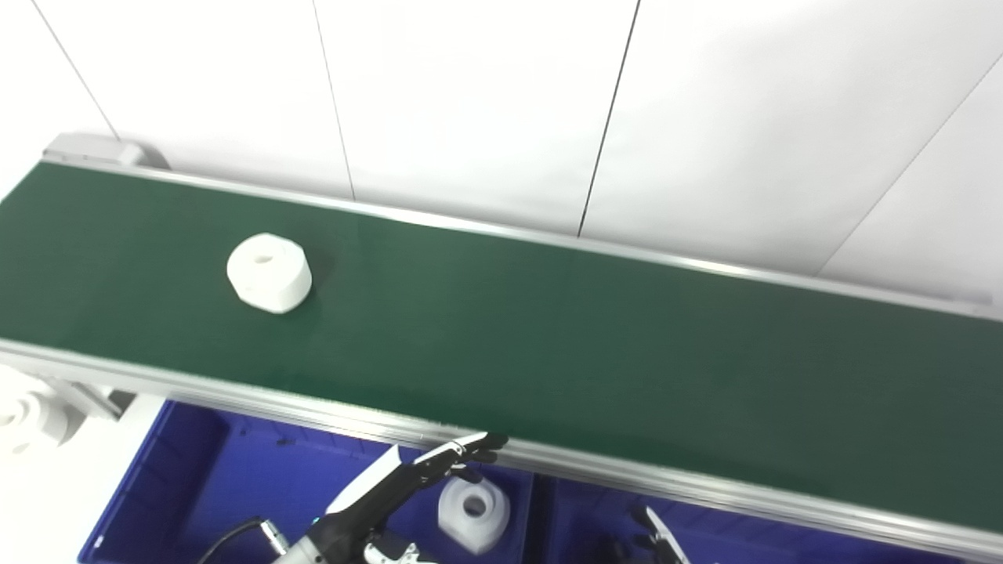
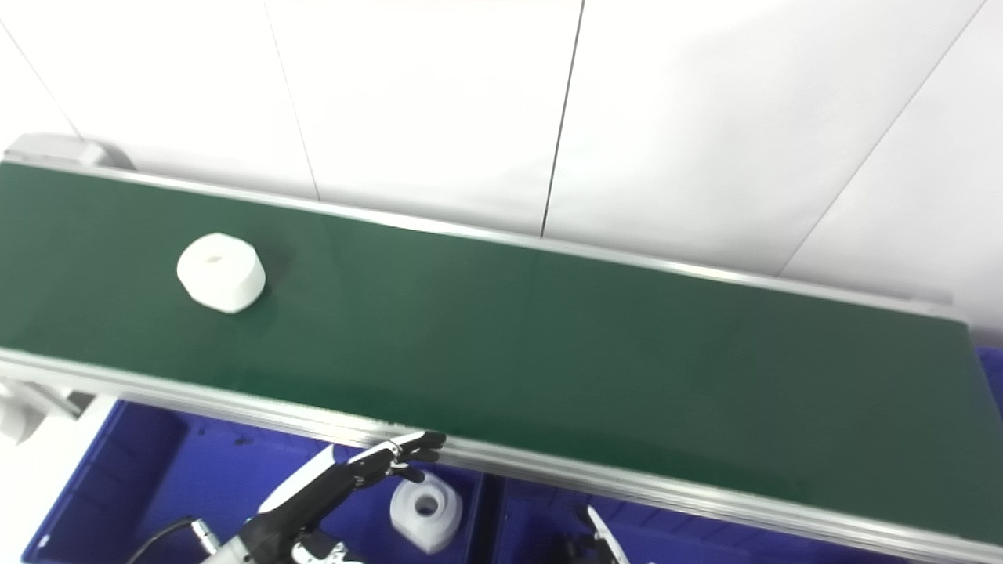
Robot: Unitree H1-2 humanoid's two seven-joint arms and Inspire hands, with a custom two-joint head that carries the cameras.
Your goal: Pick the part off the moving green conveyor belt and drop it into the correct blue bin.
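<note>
A white round part with a centre hole (image 1: 269, 272) lies on the green conveyor belt (image 1: 548, 337) at its left end. My left hand (image 1: 407, 482) is open and empty, fingers stretched, held over the left blue bin (image 1: 235, 478) just below the belt's near rail. A second white part (image 1: 473, 513) lies in that bin, right of the hand. Only the fingertips of my right hand (image 1: 658, 536) show at the bottom edge over the right blue bin (image 1: 744, 540); I cannot tell whether it is open or shut.
The belt's metal rail (image 1: 548, 458) runs along the near side, above the bins. A white wall stands behind the belt. White parts (image 1: 27, 415) lie at the left edge below the belt.
</note>
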